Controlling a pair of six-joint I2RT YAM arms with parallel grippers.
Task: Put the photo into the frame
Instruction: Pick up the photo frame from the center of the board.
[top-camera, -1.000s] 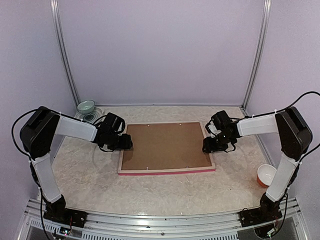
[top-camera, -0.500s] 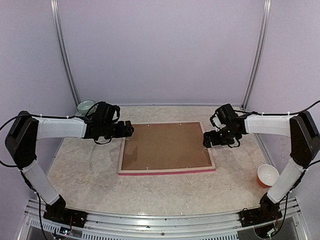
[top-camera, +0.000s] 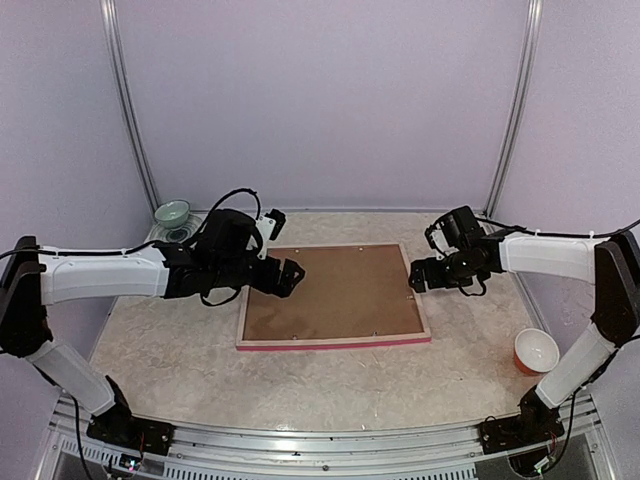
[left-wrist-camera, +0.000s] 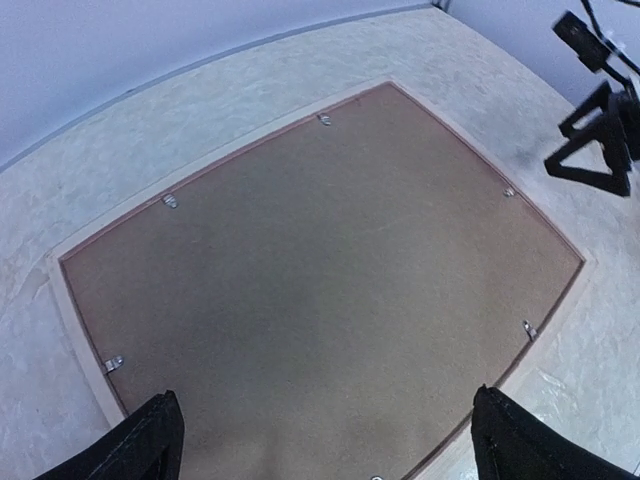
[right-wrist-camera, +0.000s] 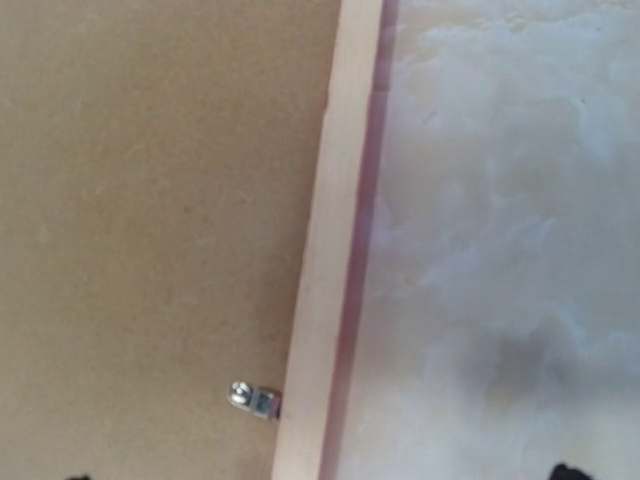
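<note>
We find the large rectangular wooden frame (top-camera: 330, 342), pale on the back with a bright pink front edge, lying face down in the middle of the pale speckled table (top-camera: 180, 350). Its long axis runs left to right between the two arms. A plain brown backing board (top-camera: 340, 290) fills it, with small metal tabs (left-wrist-camera: 170, 201) spaced around the inner edge. The red sunset photo shows in none of our views, so we cannot tell whether it sits under the board or elsewhere. The left gripper (top-camera: 290, 275) hangs over the left part of the board, its fingers (left-wrist-camera: 150, 440) spread wide with nothing between them. The right gripper (top-camera: 418, 278) hovers at the right short rail (right-wrist-camera: 325, 250), also spread and holding nothing, with one tab (right-wrist-camera: 252, 398) just inside that rail. We judge each arm is nearest its own short side, so the tabs or the board edge lie inward and below each tool. There is open room around the frame: a pale green bowl (top-camera: 172, 213) and an orange cup (top-camera: 534, 350) stand well apart at the margins.
</note>
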